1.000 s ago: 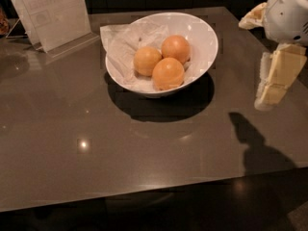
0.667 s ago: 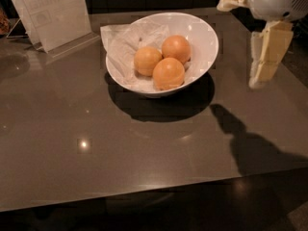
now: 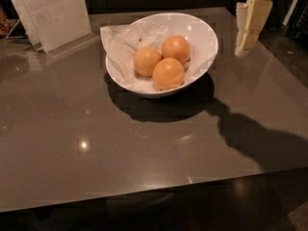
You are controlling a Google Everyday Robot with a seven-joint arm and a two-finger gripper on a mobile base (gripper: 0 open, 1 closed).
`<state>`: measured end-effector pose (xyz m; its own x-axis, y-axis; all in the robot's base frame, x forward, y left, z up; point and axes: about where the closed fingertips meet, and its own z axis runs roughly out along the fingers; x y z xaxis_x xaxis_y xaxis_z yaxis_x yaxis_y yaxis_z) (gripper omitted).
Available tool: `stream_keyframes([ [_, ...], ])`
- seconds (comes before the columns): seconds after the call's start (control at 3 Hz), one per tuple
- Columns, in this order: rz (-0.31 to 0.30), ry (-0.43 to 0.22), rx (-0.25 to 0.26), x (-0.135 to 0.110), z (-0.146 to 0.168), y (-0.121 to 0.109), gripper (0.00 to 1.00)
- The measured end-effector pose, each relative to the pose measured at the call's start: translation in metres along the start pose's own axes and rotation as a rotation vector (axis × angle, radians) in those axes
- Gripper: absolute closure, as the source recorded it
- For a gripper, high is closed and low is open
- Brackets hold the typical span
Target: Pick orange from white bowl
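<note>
The white bowl [image 3: 208, 38] stands on the dark grey table at centre back, lined with crinkled white paper [image 3: 126, 42]. Three oranges lie in it. Two are deep orange, one at the back right [image 3: 175, 48] and one at the front [image 3: 168, 73]. A paler one [image 3: 146, 60] lies at the left. My gripper [image 3: 242, 49] hangs from the top right of the view. It is cream coloured, points down, and is just right of the bowl's rim. It holds nothing and touches neither bowl nor fruit.
A clear acrylic sign holder [image 3: 53, 13] stands at the back left of the table [image 3: 96, 143]. The arm's shadow [image 3: 255, 134] falls across the table's right front. The table's front edge runs along the bottom, with darker floor at the far right.
My gripper has moved up and to the left in the view, from beside the table's right edge to just right of the bowl's rim. The bowl and oranges have not moved.
</note>
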<state>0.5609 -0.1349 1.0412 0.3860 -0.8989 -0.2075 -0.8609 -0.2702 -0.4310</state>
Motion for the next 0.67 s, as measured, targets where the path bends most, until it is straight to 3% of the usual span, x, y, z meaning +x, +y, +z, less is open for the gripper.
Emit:
stream_keyframes([
  [0.33, -0.018, -0.034, -0.03, 0.021, 0.023, -0.018, 0.0],
  [0.67, -0.017, -0.074, -0.006, 0.042, 0.045, -0.049, 0.0],
])
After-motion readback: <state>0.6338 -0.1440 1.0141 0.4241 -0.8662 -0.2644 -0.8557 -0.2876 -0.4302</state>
